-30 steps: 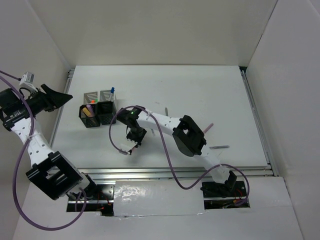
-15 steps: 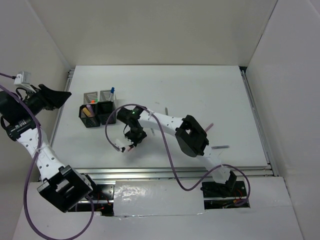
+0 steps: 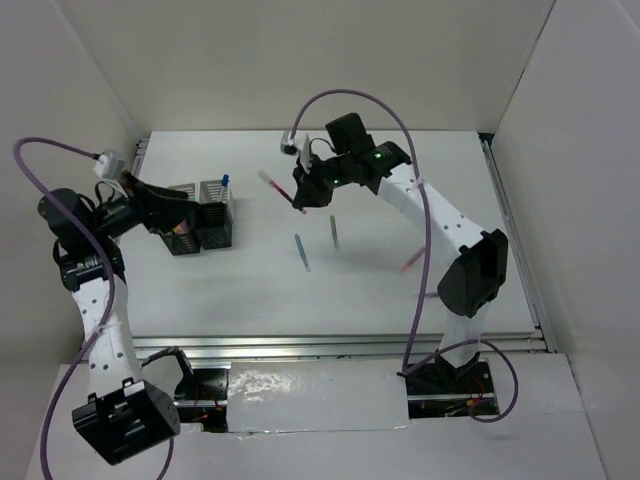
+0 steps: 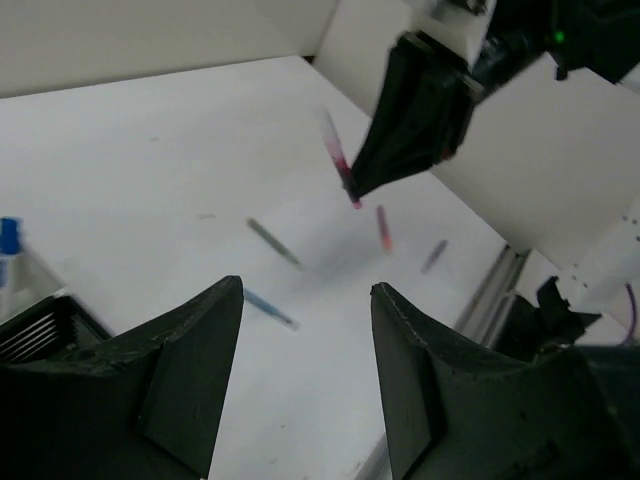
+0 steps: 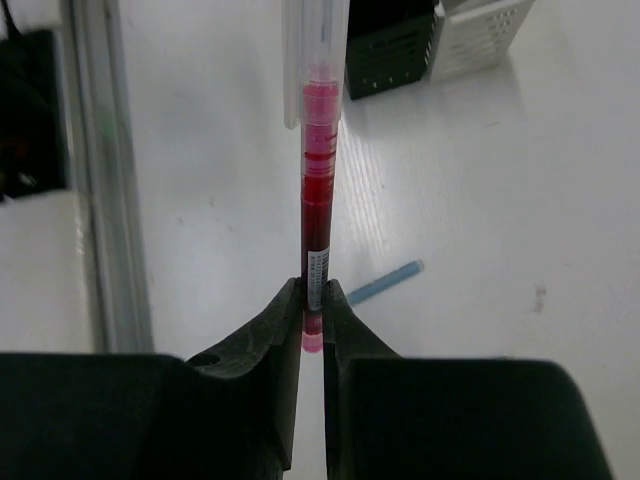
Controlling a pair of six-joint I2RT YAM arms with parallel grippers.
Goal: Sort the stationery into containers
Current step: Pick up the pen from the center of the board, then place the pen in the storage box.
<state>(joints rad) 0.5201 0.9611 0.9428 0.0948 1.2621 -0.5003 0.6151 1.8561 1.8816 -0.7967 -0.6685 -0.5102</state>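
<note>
Red pen (image 5: pixel 318 190) pinched by its end in right gripper (image 5: pixel 312 300) — hold it out to spread left gripper (image 4: pixel 305 290)

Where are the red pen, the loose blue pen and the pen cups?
red pen (image 5: pixel 317 200), right wrist view, middle of the barrel.
blue pen (image 3: pixel 302 253), top external view, halfway along it.
pen cups (image 3: pixel 215 238), top external view, a black cup's near wall.
</note>
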